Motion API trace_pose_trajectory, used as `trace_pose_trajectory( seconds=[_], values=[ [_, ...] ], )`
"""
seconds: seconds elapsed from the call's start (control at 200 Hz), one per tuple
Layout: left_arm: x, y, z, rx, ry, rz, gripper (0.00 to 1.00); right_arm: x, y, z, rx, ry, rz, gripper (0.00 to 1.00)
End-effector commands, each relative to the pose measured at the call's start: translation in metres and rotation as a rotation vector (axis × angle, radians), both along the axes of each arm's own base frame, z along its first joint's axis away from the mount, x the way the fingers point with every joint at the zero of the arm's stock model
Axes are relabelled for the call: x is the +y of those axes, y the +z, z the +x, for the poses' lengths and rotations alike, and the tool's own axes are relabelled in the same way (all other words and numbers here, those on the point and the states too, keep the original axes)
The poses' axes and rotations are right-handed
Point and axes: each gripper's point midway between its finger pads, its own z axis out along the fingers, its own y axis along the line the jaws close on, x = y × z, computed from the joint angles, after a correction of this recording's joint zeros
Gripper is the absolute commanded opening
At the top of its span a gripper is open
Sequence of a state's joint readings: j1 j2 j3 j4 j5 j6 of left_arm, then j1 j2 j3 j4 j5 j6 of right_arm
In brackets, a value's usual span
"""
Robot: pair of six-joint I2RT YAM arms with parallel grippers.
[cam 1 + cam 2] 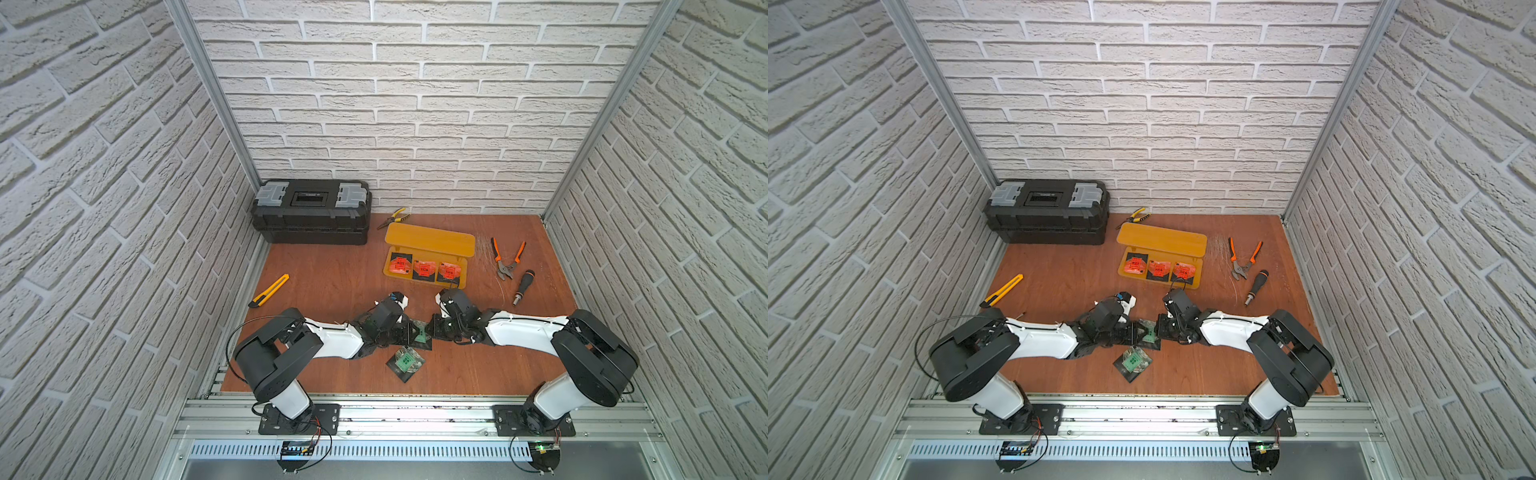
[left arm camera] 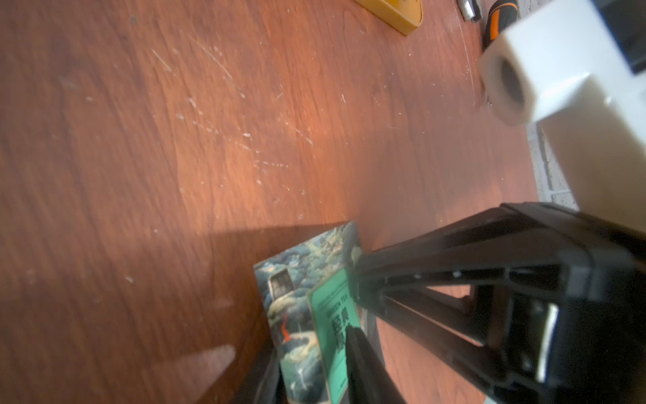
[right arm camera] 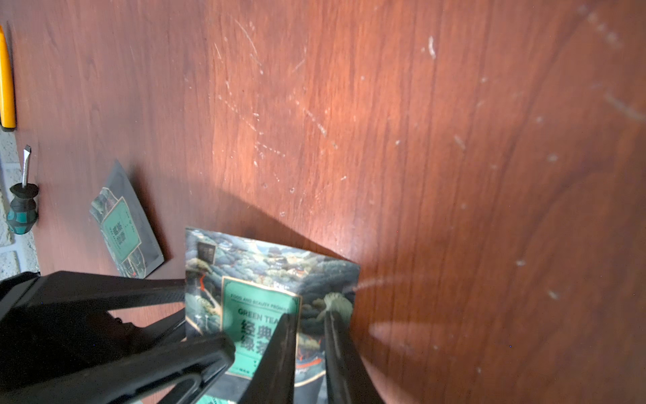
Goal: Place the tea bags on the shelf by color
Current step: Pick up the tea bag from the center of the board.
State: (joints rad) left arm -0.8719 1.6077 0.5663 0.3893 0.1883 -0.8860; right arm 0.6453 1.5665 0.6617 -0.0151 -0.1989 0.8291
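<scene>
Three red-orange tea bags point(image 1: 424, 269) lie in a row on the lower plate of the yellow-orange shelf point(image 1: 430, 241). Both arms meet at the table's middle over one green tea bag point(image 3: 258, 266), which stands upright. My right gripper point(image 3: 309, 321) is shut on its edge. My left gripper point(image 2: 311, 349) has one finger in front of the label and one behind; whether they press it does not show. A second green tea bag point(image 1: 405, 360) lies flat nearer the front. A third green tea bag point(image 1: 423, 341) lies to the left of the held one.
A black toolbox point(image 1: 311, 210) stands at the back left, with yellow pliers point(image 1: 395, 216) beside it. Orange pliers point(image 1: 505, 259) and a screwdriver point(image 1: 523, 286) lie right of the shelf. A yellow utility knife point(image 1: 270, 290) lies at the left, near a small green-handled screwdriver point(image 3: 21, 206).
</scene>
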Motion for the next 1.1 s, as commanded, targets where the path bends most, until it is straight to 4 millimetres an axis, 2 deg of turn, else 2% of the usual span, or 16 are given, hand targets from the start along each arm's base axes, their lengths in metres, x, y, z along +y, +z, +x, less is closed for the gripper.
trace_pose_trajectory(
  seconds=[0.0,0.17,0.525,0.765,1.095],
  values=[
    [-0.007,0.011,0.002,-0.030,-0.014,-0.032,0.26,-0.006,-0.003,-0.002,-0.009,0.005,-0.020,0.21],
    [-0.007,0.014,0.002,-0.034,-0.014,-0.037,0.12,-0.007,0.000,-0.002,-0.021,0.007,-0.015,0.21],
    [-0.002,0.025,0.003,-0.061,-0.001,-0.043,0.02,-0.008,0.011,0.000,-0.059,0.009,0.004,0.22],
    [0.006,0.041,0.007,-0.093,0.018,-0.057,0.00,-0.013,0.038,0.000,-0.143,0.023,0.017,0.27],
    [0.028,0.082,0.022,-0.166,0.029,-0.052,0.00,-0.042,0.083,-0.008,-0.306,0.033,-0.055,0.31]
  ],
)
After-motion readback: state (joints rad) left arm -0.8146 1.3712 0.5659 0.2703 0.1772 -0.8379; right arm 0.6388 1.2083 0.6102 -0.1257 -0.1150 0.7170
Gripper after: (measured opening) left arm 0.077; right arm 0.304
